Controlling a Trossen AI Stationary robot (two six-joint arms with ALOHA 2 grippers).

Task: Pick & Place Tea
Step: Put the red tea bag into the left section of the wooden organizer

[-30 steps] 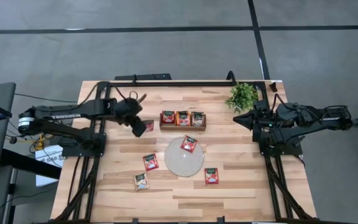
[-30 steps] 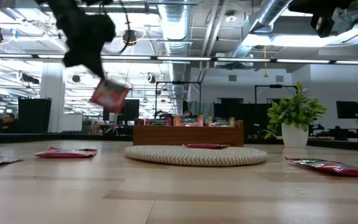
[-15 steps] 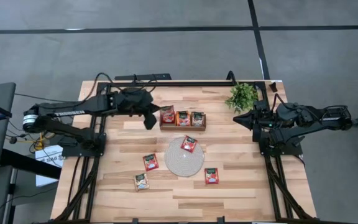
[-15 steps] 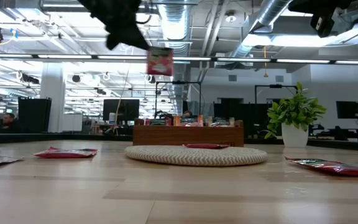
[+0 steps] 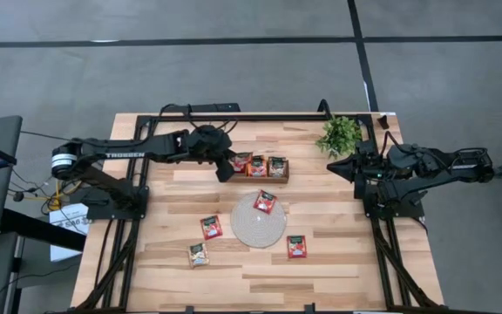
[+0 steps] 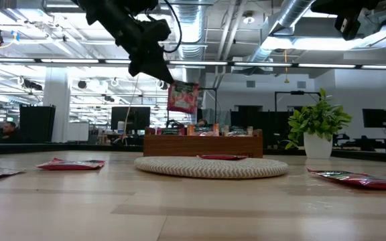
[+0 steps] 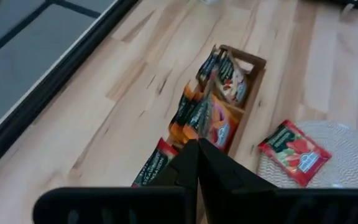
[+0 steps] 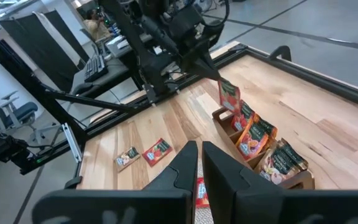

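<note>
Nearest the front edge, three loose sachets (image 5: 199, 254) lie on the table (image 5: 321, 270), one more on the round mat (image 5: 258, 220). Beyond, the left gripper (image 6: 161, 72) pinches a red sachet (image 6: 183, 97) above the wooden tray (image 6: 202, 144), apparently its left compartment, half hidden. The right gripper (image 5: 336, 166) waits clenched, empty, by the plant (image 5: 340, 134).

Round woven mat (image 5: 259, 219) sits mid-frame on the wood table (image 5: 338, 270), brown tray (image 5: 257, 176) just above it, little potted plant (image 5: 340, 135) upper right.
</note>
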